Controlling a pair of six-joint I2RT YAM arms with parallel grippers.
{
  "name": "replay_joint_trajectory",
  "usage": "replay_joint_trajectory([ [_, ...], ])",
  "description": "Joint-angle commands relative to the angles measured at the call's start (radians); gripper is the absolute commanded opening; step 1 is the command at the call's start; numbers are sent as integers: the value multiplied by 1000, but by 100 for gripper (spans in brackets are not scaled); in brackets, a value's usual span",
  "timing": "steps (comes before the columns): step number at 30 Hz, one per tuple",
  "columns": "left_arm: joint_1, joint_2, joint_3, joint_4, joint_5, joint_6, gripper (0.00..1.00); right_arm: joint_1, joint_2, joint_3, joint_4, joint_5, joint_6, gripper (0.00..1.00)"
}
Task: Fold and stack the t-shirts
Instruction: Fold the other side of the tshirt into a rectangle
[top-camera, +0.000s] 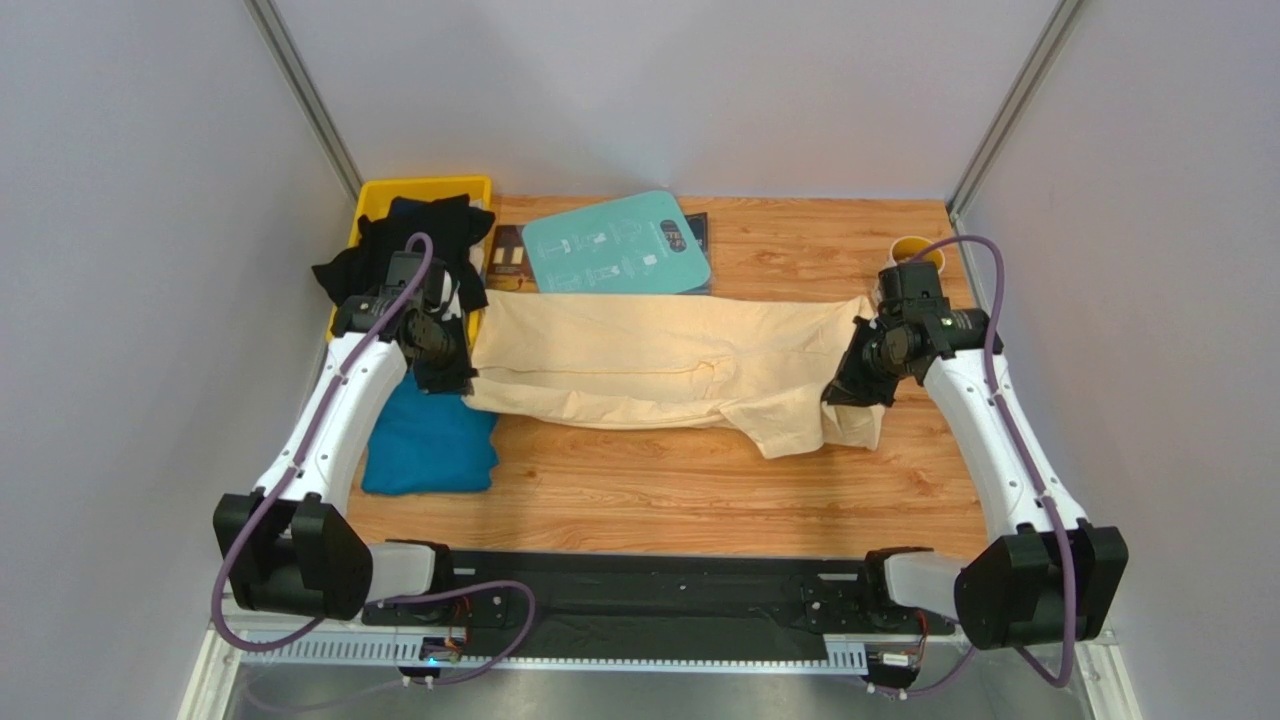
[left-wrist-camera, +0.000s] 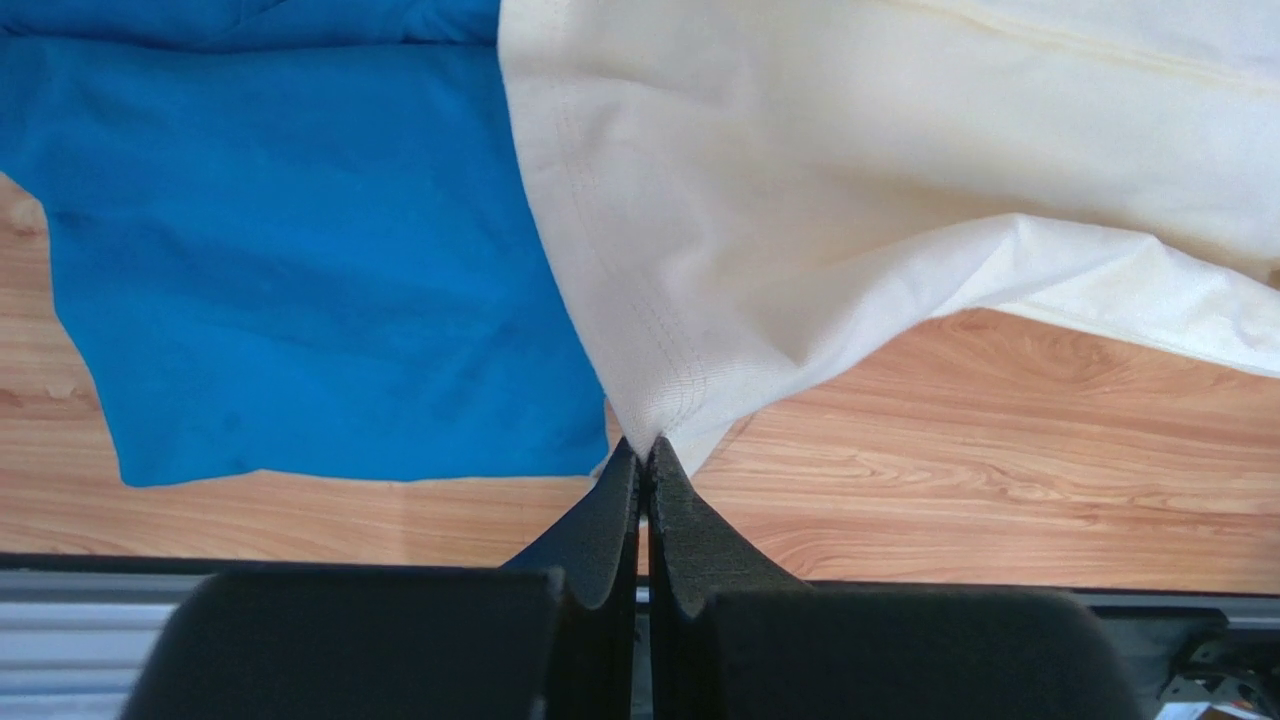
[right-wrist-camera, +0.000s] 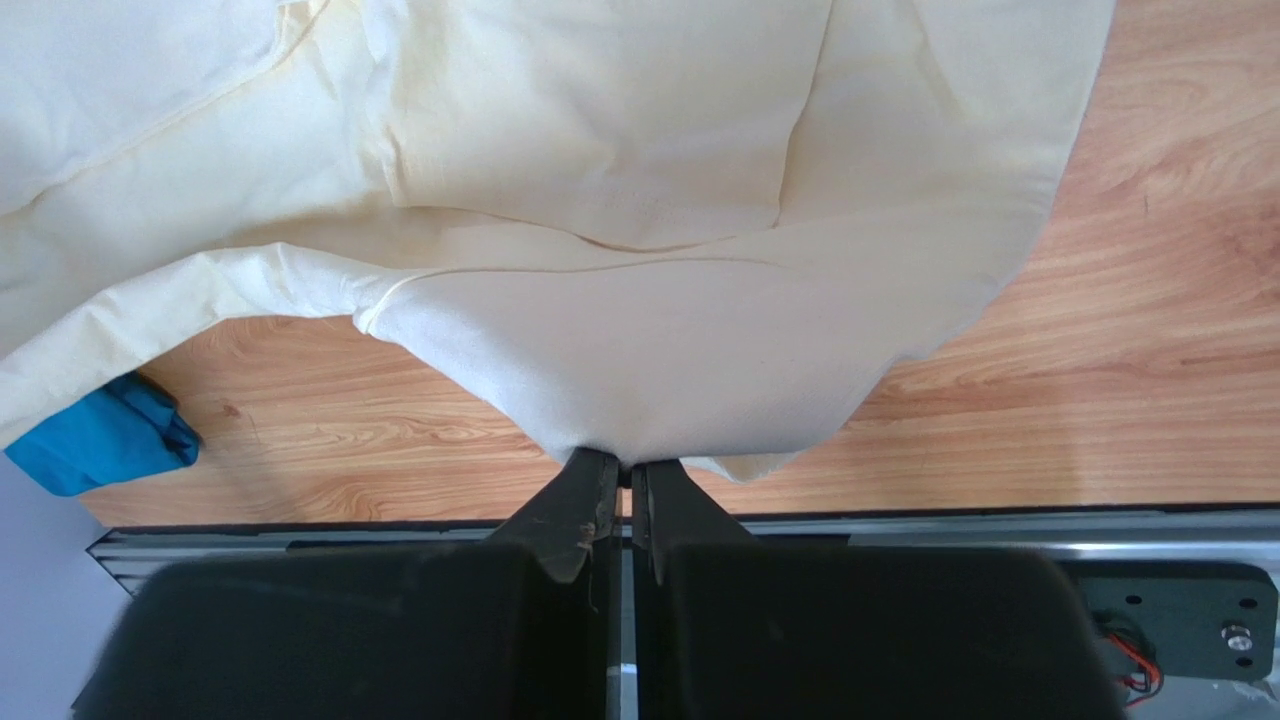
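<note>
Pinching the cream shirt (top-camera: 646, 360) at both ends, we hold it stretched sideways across the middle of the table (top-camera: 676, 495). Our left end effector (left-wrist-camera: 643, 450) is closed on a hemmed corner of it, and the cloth fans up and away from the tips. Our right end effector (right-wrist-camera: 624, 458) is closed on the opposite edge, where the cloth bunches and one flap reaches toward the near side of the table. Between the two grips the shirt lies long and wrinkled, and in the wrist views bare wood shows under its near edge. Its far edge runs right along the near edge of the teal board (top-camera: 619, 243), which lies flat at the back of the table. The blue shirt (top-camera: 428, 443) lies folded on the table by the left edge, just beside our left end effector, and the cream corner overlaps its border. Black shirts (top-camera: 406, 240) are heaped in and over the yellow bin (top-camera: 451, 188) at the far left corner.
</note>
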Motion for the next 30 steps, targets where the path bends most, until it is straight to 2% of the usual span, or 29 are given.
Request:
replay_joint_trajectory([
  [1,-6,-27,-10,-46,-37,37,0,-2,-51,-12,-17,23,30,0],
  [7,-6,-47,-26,-100,-41,51,0,-3,-93,23,-59,41,52,0],
  [12,-6,-1,-15,-132,-40,59,0,-22,-50,98,-65,73,50,0],
  [18,-6,60,39,-69,-101,39,0,-80,134,302,-13,92,-10,0],
  [20,-4,103,69,-64,-130,48,0,-133,220,381,-3,69,-25,0],
  [25,-1,245,196,-78,-178,77,0,-152,377,484,-3,14,-37,0],
  [30,0,353,287,-74,-176,79,0,-153,435,534,1,-6,-43,0],
])
